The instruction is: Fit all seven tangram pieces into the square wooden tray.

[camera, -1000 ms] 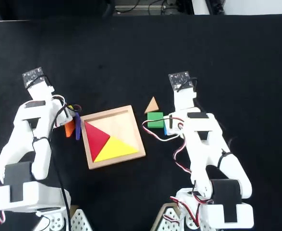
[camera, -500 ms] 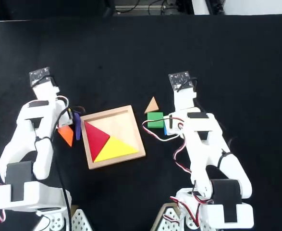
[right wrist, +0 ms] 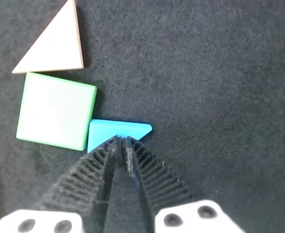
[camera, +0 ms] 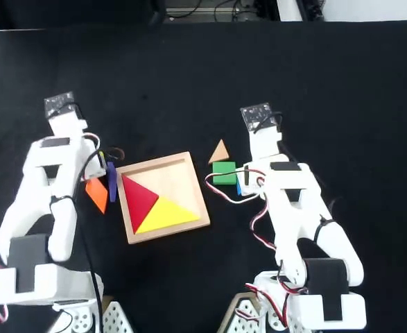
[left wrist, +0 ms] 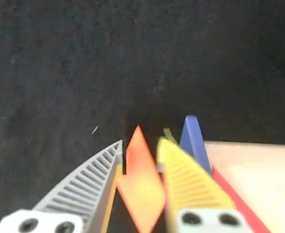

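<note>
The square wooden tray (camera: 182, 166) holds a red triangle (camera: 139, 200) and a yellow triangle (camera: 167, 214). Just left of the tray my left gripper (left wrist: 141, 141) is opening around the edges of an orange parallelogram (left wrist: 141, 187), which appears as the orange parallelogram (camera: 96, 195) from above. A dark blue piece (left wrist: 192, 138) stands on edge against the tray's left side. Right of the tray lie a tan triangle (right wrist: 55, 46), a green square (right wrist: 56, 110) and a light blue triangle (right wrist: 114, 132). My right gripper (right wrist: 121, 143) is shut, its tips over the light blue triangle.
Both arms stand on a black cloth that covers the table (camera: 342, 104). A red and white cable (camera: 220, 189) loops between the tray and the right arm. Open cloth lies behind the tray and to the far right.
The left wrist has swung up and to the right. The orange parallelogram has turned and come out from beside the gripper, showing its full face. The right arm has barely moved.
</note>
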`<control>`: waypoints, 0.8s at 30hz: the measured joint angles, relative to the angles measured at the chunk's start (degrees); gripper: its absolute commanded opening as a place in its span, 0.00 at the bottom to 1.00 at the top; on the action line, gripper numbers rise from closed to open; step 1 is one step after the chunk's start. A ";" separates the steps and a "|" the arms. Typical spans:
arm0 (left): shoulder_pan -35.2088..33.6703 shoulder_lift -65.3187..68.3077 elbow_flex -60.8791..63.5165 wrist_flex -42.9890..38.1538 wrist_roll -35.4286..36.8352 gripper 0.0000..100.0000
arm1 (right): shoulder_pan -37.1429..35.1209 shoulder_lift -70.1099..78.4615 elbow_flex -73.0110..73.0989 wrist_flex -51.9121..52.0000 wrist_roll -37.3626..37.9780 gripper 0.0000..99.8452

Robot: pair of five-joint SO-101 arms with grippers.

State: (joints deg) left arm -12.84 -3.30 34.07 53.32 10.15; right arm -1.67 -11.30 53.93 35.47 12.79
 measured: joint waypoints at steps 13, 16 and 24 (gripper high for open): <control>-2.55 -21.98 13.10 8.79 6.15 0.26 | -0.18 0.00 0.00 0.00 0.00 0.01; -3.87 -22.15 16.97 4.22 9.85 0.26 | -0.18 0.00 0.00 0.00 0.00 0.01; -3.43 -22.15 19.08 3.52 13.54 0.26 | -0.18 0.00 0.00 0.00 0.00 0.01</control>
State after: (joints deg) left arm -16.26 -25.45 53.14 56.84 23.69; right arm -1.85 -11.30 53.93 35.47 12.79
